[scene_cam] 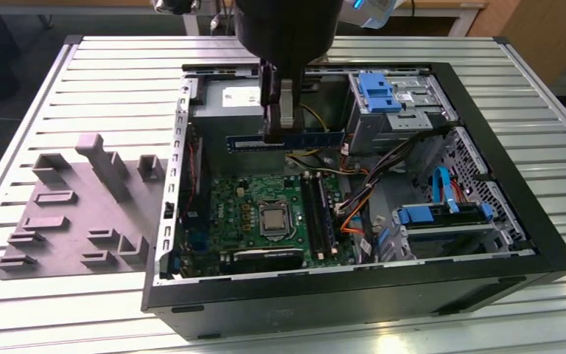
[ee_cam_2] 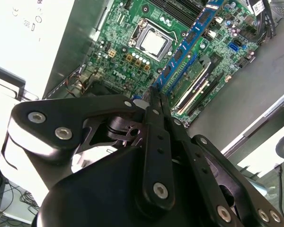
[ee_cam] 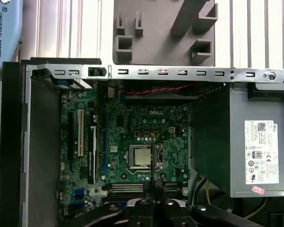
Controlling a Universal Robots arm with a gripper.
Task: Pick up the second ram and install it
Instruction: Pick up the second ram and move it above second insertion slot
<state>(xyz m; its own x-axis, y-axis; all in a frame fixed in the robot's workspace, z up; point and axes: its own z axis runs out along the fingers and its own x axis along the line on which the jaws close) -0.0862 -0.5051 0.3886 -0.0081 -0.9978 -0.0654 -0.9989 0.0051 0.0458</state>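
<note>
The gripper is pinched on the second ram mid-length, holding it level above the far end of the motherboard in the open case; I'd judge it light, stiff and fragile, best gripped by its flat faces.

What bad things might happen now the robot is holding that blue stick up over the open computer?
The second ram is pinched only near its middle by the gripper, so it might slip or tilt and fall onto the motherboard. If it meets the black slots crooked, it may jam or bend. The orange and black cables right beside those slots might snag it.
</note>
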